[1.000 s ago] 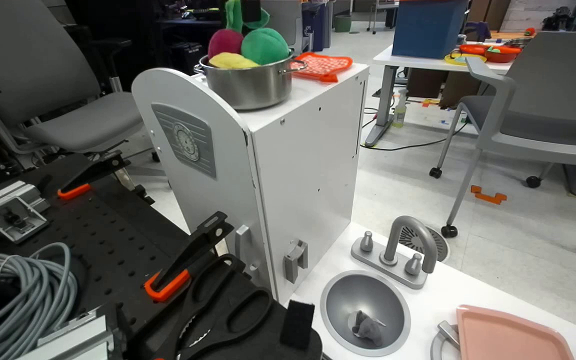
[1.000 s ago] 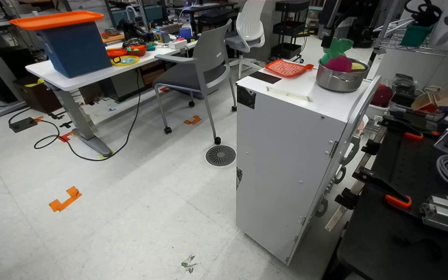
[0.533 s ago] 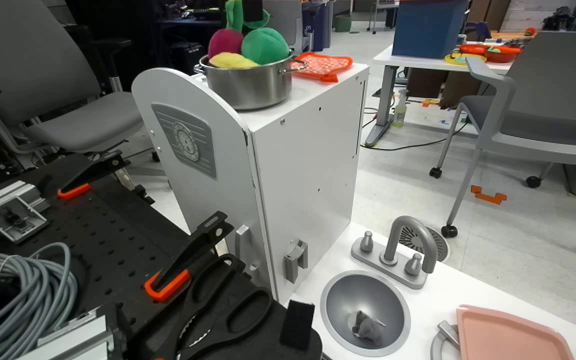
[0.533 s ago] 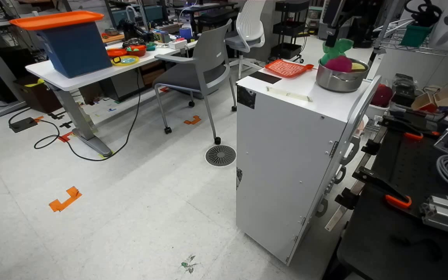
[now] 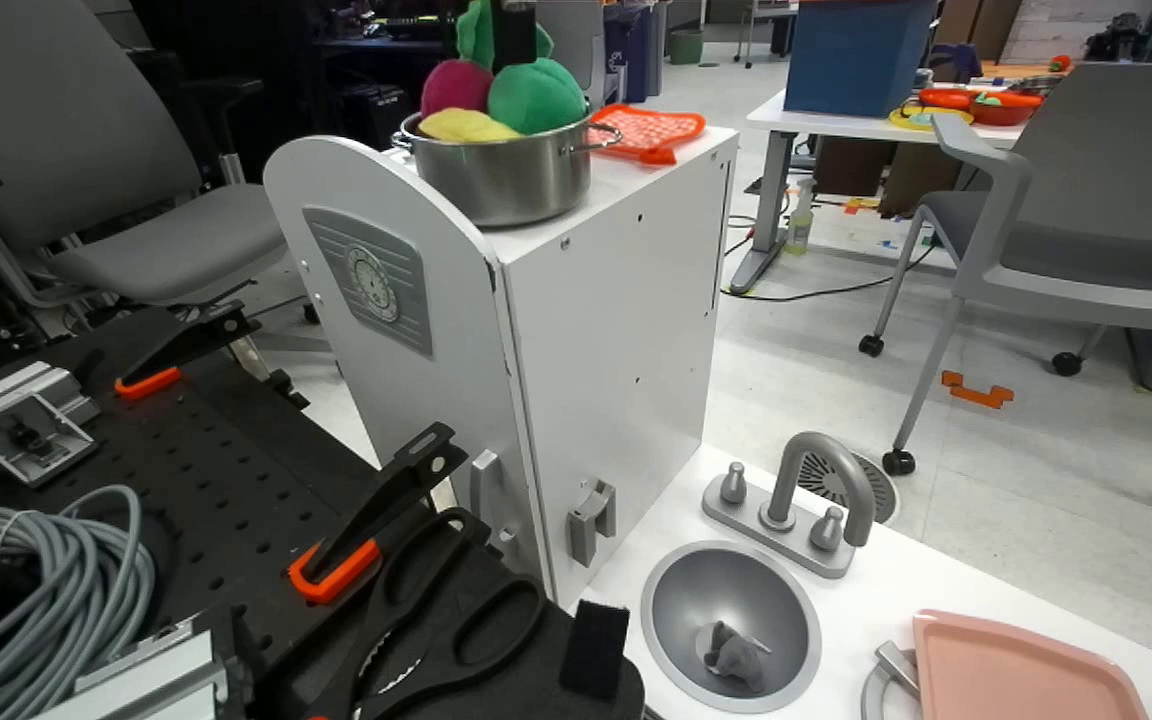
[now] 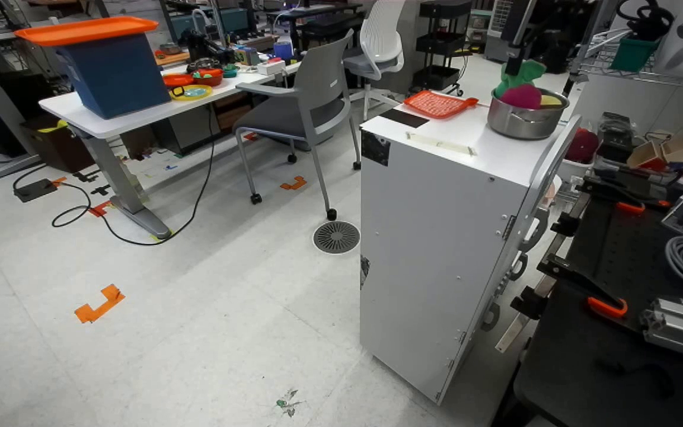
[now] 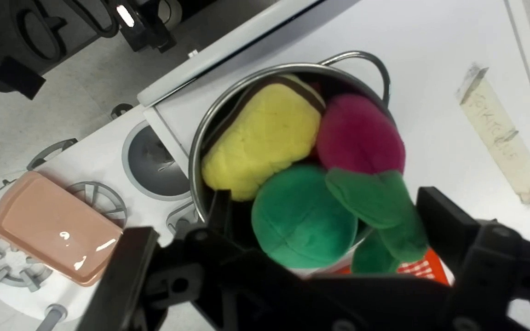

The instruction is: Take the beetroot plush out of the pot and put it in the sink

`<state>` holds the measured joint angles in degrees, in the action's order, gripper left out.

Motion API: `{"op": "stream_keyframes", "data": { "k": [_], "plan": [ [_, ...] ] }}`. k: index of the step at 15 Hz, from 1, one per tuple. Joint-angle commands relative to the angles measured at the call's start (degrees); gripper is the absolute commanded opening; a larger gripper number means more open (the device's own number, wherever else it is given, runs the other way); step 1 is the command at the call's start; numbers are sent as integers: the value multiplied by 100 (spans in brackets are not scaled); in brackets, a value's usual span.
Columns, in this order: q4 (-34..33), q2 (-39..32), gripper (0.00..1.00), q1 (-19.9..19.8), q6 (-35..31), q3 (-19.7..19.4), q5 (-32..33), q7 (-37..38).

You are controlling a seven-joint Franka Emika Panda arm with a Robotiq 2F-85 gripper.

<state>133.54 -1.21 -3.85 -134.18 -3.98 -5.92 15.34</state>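
The beetroot plush (image 5: 456, 88) (image 6: 521, 96) is a magenta ball with green leaves. It sits in the steel pot (image 5: 506, 180) (image 6: 522, 121) on top of the white cabinet. In the wrist view the beetroot plush (image 7: 359, 133) lies at the right of the pot (image 7: 288, 68), its leaves hanging over the rim. My gripper (image 7: 331, 202) is open, with its fingers either side of the green round plush (image 7: 304, 216) and the leaves. The right finger appears against the leaf. A black fingertip shows at the leaves in both exterior views (image 5: 514, 35) (image 6: 514, 62). The sink (image 5: 691, 600) stands lower, holding a dark grey item.
A yellow plush (image 7: 265, 133) shares the pot. A red-orange mesh item (image 5: 651, 130) lies beside the pot on the cabinet top. The cabinet's raised curved panel (image 5: 386, 180) stands beside the pot. A grey tap (image 5: 816, 470) and a salmon-pink tray (image 5: 1026, 665) are near the sink.
The pot with its plushes has slid slightly to the right in both exterior views. My gripper has moved the same way and slightly lower.
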Motion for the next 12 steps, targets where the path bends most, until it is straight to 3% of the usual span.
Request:
{"op": "stream_keyframes", "data": {
  "k": [1,7,8,9,11,12],
  "plan": [
    [17,17,100,-23,55,-31,75,159],
    [52,20,100,-22,19,-25,66,183],
    [53,26,94,-20,14,-24,64,180],
    [54,29,74,-19,14,-22,52,166],
    [55,29,68,-15,18,-17,32,140],
    [56,30,60,-14,17,-15,26,130]
  ]
}}
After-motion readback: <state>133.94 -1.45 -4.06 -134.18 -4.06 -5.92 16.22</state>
